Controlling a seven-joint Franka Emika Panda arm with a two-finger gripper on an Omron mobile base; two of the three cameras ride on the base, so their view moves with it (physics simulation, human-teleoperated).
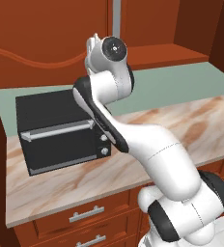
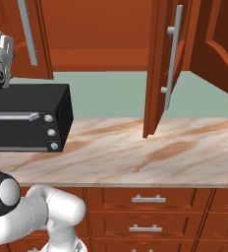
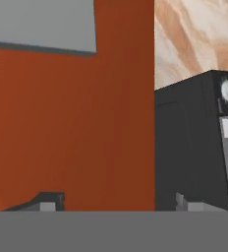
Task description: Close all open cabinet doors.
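Fingertips [image 3: 51, 203] poke up as two small dark-grey tips at the bottom of the hand view, well apart, so we read the gripper [image 3: 117, 204] as released, nothing between the tips. Between them we see the reddish-brown face of a cabinet door [image 3: 71, 133], with its grey bar handle [image 3: 42, 24] showing in the top left corner of that view. Right of it sits the black oven [image 3: 189, 142] on the marble counter [image 3: 194, 39].

In the left base view we see the arm [image 1: 147, 144] rising from lower right, its hand up against the left cabinet door [image 1: 46, 34] beside a vertical grey handle [image 1: 116, 19]; we cannot tell if it touches. The oven [image 1: 61, 128] stands on the counter [image 1: 191, 130] below.

In the right base view we see another cabinet door [image 2: 160, 69] swung open, edge-on over the counter, its long grey handle [image 2: 172, 59] facing us, and a further open door [image 2: 216, 49] at right. Drawer fronts [image 2: 145, 199] run below the counter.
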